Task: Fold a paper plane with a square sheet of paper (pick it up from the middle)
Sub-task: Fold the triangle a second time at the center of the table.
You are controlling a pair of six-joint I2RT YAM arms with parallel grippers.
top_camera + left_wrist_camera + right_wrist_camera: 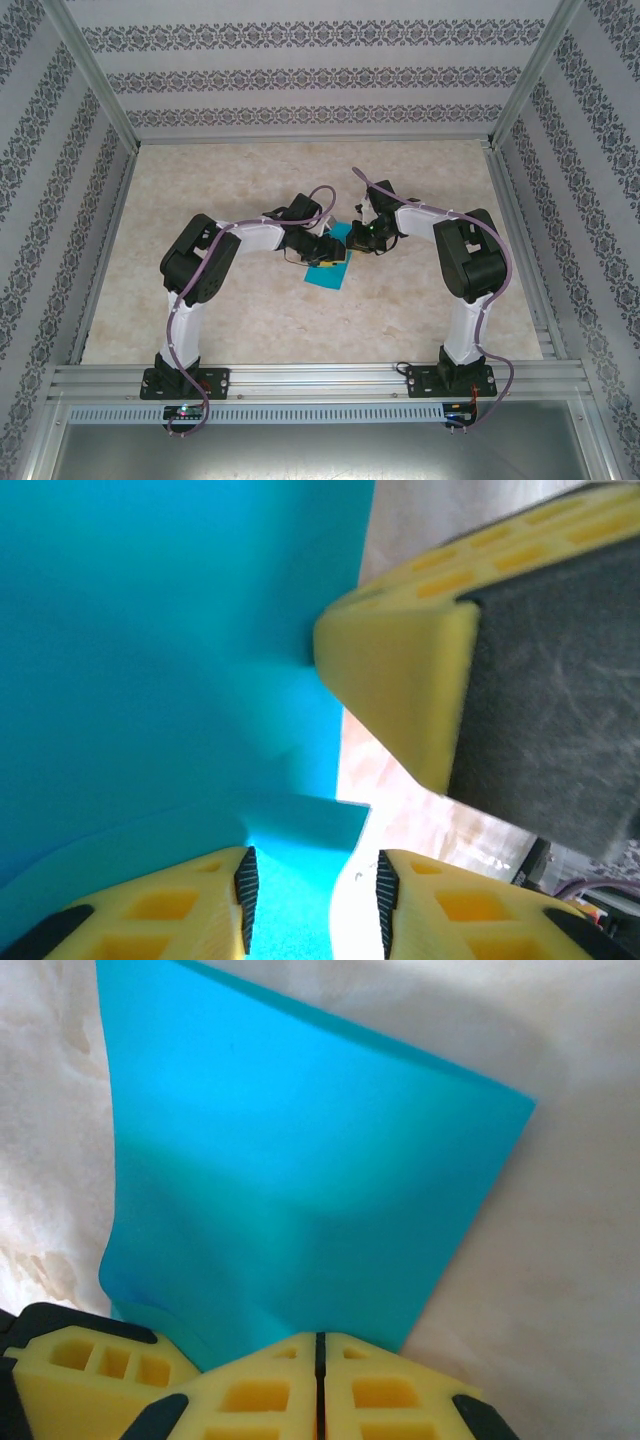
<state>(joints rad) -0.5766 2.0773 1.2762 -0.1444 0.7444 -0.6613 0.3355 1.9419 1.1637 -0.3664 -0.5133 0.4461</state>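
I have the sheet of paper [328, 270] at the middle of the table [240, 180], between the two arms. The right gripper [318, 1375] is clamped flat on one edge of it, fingers meeting with only the paper between them. The left gripper [312, 895] stands partly open. Part of the sheet lies in its gap, but I see no pinch there, so I judge that one grip carries the whole sheet.

That is my main worry. A thin sheet pinched at a single edge can pivot, droop or slide out if I move the right arm quickly. From the right wrist view I cannot tell whether the rest of the sheet rests on the table or hangs free.

The edge beside the left fingers [200, 905] looks curled. If I shift that arm sideways, a finger could drag the edge and put in a stray crease or a tear. The two grippers are also just beside each other, so a careless move could knock them together.
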